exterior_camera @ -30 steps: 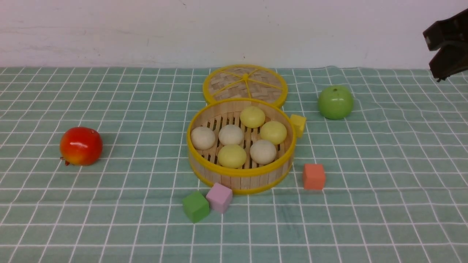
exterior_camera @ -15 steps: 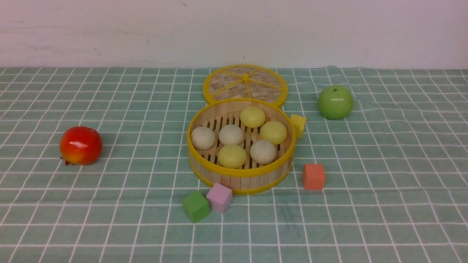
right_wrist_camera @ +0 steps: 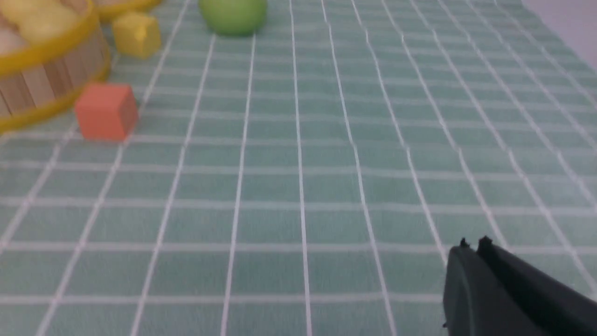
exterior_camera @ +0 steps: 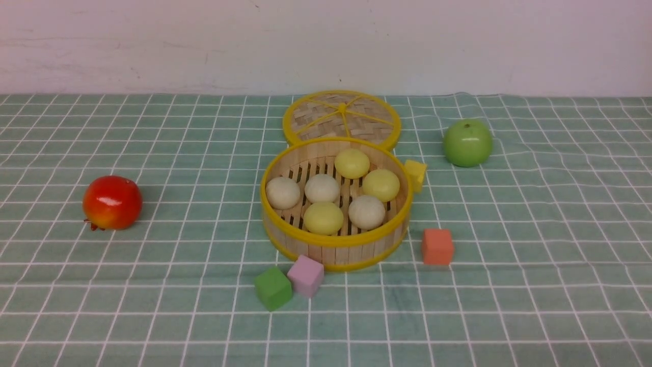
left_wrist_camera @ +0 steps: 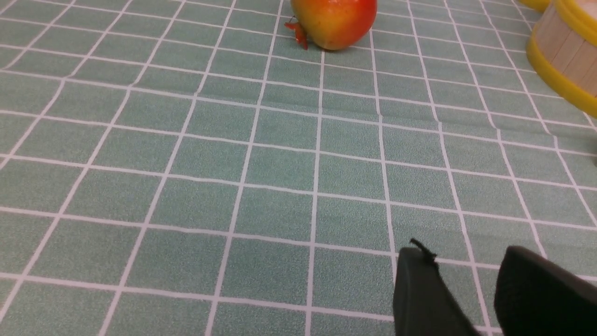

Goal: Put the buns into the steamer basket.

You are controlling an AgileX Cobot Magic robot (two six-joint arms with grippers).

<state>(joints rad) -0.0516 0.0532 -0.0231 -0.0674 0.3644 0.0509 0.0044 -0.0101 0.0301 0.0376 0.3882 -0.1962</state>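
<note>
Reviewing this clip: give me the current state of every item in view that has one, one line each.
steamer basket: upright, uncovered, holding all six buns.
buns: three pale yellow, three off-white, resting on the slatted floor.
lid: off, lying flat behind the basket.
left gripper: open, empty, above bare cloth.
right gripper: fingers shut, holding nothing.
pomegranate: resting alone on the cloth.
green apple: upright on the cloth.

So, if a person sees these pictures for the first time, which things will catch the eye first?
Most likely the steamer basket in the middle of the green checked cloth, with all six buns inside it and its woven lid lying flat just behind. Next come the glossy red pomegranate far to the left and the green apple behind on the right.
</note>
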